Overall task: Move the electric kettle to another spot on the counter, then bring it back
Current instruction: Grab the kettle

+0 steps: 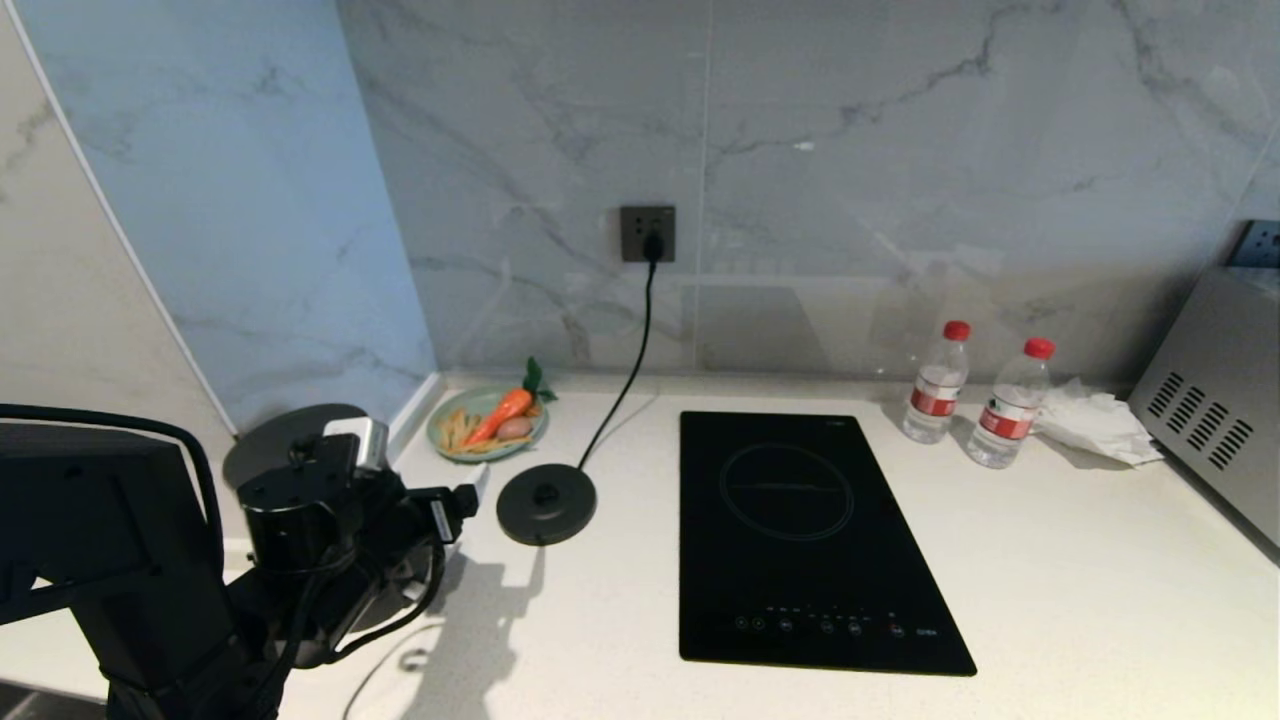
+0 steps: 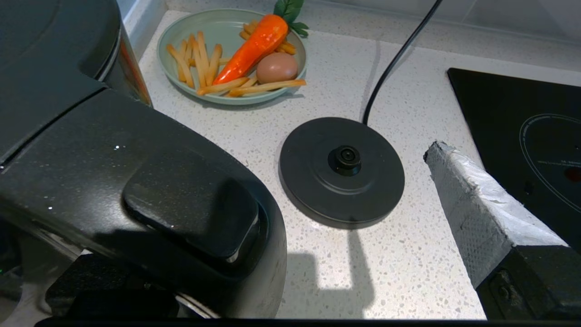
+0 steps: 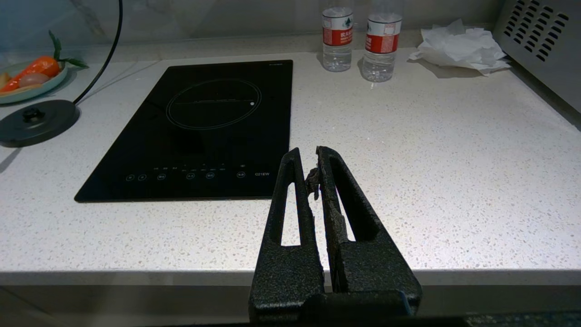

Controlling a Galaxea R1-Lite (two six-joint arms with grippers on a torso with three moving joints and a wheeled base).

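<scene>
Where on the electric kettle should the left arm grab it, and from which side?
Grip the black loop handle of the electric kettle. It juts toward the left end effector, whose open jaws already straddle it, so closing from this near side looks best.

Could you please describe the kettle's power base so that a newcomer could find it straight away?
Start at the black hob set into the counter. Just to its left lies the power base, in front of the green plate. It is a flat black disc with a centre knob and a cord running to the wall socket.

Black arm point(image 1: 150, 560), looped cables; silver-padded claw finger point(image 2: 476, 204).
</scene>
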